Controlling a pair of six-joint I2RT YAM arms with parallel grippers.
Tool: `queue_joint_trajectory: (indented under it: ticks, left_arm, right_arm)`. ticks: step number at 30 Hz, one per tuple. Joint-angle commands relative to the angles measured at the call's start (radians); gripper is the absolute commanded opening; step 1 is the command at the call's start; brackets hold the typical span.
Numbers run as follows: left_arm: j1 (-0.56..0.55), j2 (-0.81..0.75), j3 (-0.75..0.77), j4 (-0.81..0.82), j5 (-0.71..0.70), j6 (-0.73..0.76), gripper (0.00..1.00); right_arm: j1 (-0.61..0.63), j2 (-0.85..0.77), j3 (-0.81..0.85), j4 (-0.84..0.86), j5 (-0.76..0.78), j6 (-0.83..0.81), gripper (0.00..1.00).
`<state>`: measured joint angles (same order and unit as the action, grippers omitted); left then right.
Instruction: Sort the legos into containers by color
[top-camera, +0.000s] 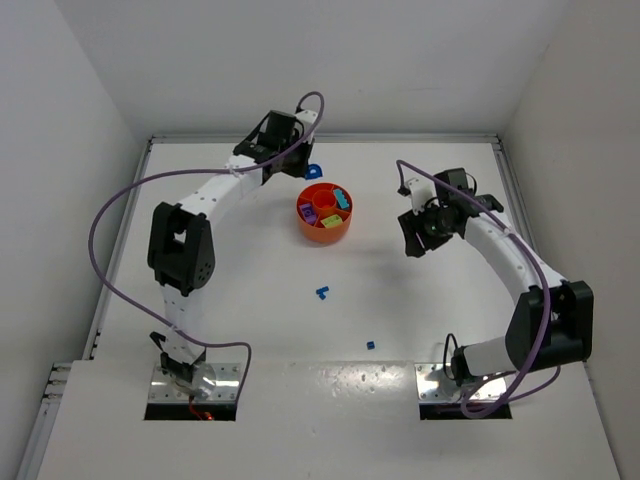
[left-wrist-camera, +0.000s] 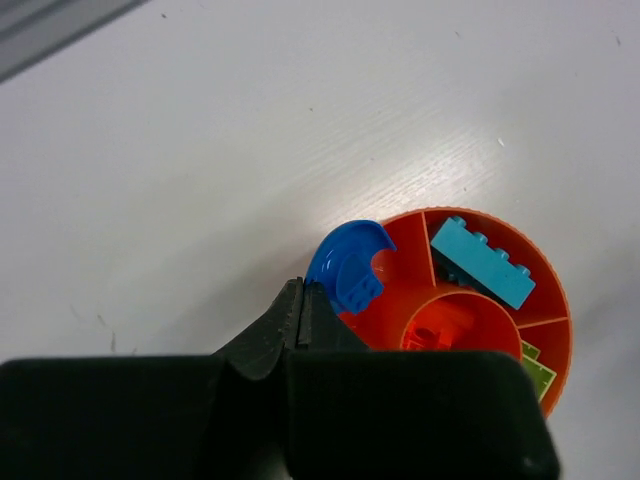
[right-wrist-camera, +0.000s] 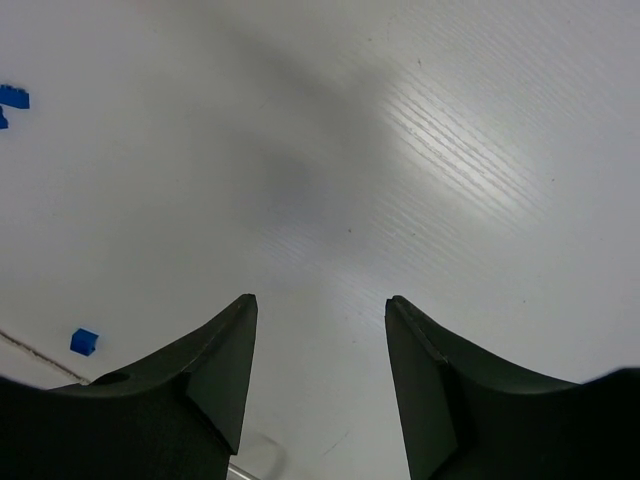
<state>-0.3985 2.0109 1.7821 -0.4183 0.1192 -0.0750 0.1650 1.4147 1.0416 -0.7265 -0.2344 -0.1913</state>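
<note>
1. Your left gripper (left-wrist-camera: 300, 302) sat in the upper centre of the top view (top-camera: 301, 168). Its fingers were pressed together and pinched the blue curved lego (left-wrist-camera: 346, 264) by its lower-left edge.
2. In the left wrist view, the blue curved lego hung over the left rim of the orange bowl (left-wrist-camera: 556, 300). In the top view it showed just above the bowl's upper-left edge (top-camera: 314, 172).
3. The orange bowl (top-camera: 324, 232) stood on the table (top-camera: 250, 300), centre of the top view and slightly up.
4. Bowl contents in the left wrist view:
   - a teal brick (left-wrist-camera: 482, 262) in the upper-right wedge
   - an orange piece (left-wrist-camera: 432, 332) in the central cup
   - a lime-yellow piece (left-wrist-camera: 536, 372) in the lower-right wedge, partly cut off by the gripper body
5. The top view also showed a purple piece (top-camera: 308, 211) in the bowl's left wedge.
6. Your right gripper (right-wrist-camera: 320, 370) was spread wide with nothing between its fingers. In the top view it was right of the bowl and well apart from it (top-camera: 415, 238).
7. Two loose blue bricks lay on the table below the bowl. One (top-camera: 323, 292) was near mid-frame and a smaller one (top-camera: 370, 345) was lower right of it.
8. The right wrist view caught both at its left edge, one upper left (right-wrist-camera: 12, 97) and one lower left (right-wrist-camera: 85, 341).
</note>
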Motion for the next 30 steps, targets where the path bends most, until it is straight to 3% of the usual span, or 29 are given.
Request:
queue_joint_trajectory:
  ticks: [1, 30]
  left_arm:
    - [0.001, -0.011, 0.066, -0.005, -0.096, 0.058, 0.0]
    - [-0.046, 0.028, -0.021, -0.014, -0.058, 0.086, 0.0]
  right_arm:
    - [-0.01, 0.009, 0.04, 0.036, 0.012, -0.004, 0.55]
    - [-0.01, 0.072, 0.093, 0.013, 0.012, 0.006, 0.55]
